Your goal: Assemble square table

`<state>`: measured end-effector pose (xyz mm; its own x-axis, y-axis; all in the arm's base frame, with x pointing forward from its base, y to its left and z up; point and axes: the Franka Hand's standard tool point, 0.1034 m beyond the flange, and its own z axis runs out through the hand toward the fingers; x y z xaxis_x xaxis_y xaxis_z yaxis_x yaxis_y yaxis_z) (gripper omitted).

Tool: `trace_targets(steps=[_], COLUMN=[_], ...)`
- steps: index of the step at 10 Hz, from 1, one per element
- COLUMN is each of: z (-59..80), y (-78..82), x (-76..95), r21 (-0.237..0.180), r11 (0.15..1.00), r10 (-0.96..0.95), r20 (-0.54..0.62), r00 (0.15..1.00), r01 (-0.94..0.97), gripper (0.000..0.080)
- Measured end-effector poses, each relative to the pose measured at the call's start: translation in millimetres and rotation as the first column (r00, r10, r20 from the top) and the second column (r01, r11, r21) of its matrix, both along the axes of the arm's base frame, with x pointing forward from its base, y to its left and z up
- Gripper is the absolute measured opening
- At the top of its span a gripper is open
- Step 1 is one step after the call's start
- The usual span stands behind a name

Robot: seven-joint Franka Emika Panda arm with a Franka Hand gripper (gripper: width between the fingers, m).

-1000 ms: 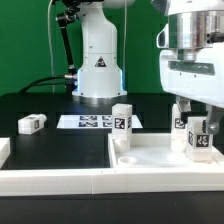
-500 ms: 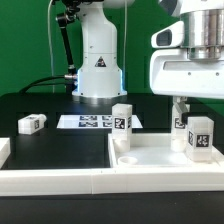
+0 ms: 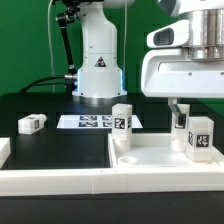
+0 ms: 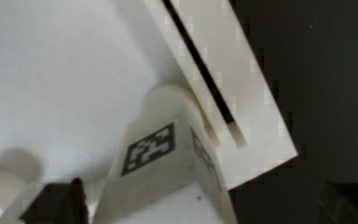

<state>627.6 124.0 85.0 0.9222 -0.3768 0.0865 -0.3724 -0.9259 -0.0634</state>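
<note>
The square table's white slab (image 3: 160, 155) lies at the exterior view's right, inside the rail corner. On it, three tagged white legs stand upright: one at the far left corner (image 3: 122, 121), one at the right (image 3: 200, 135), one behind it (image 3: 180, 122). A fourth leg (image 3: 32, 123) lies on the black table at the left. My gripper (image 3: 195, 108) hangs open just above the right leg, touching nothing. In the wrist view that leg (image 4: 153, 150) stands by the slab's rim (image 4: 211, 70), apart from my dark fingertips (image 4: 55, 200), with the gripper (image 4: 194, 205) open around it.
The marker board (image 3: 88, 122) lies in front of the robot's base (image 3: 98, 70). Long white rail walls (image 3: 60, 178) run along the front and up the slab's left side. A short white block (image 3: 3, 150) sits at the far left edge.
My gripper has let go of the right leg and shifted slightly sideways. The leg stays upright on the slab; nothing else has moved.
</note>
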Motion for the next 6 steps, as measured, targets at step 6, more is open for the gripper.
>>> trace_targets(steps=[6], z=[2.0], y=[-12.4], x=[5.3], r21=[-0.074], r11=[0.891], r10=[0.449], r20=[0.008], r00=[0.893], r01=[-0.447], gripper=[0.0648])
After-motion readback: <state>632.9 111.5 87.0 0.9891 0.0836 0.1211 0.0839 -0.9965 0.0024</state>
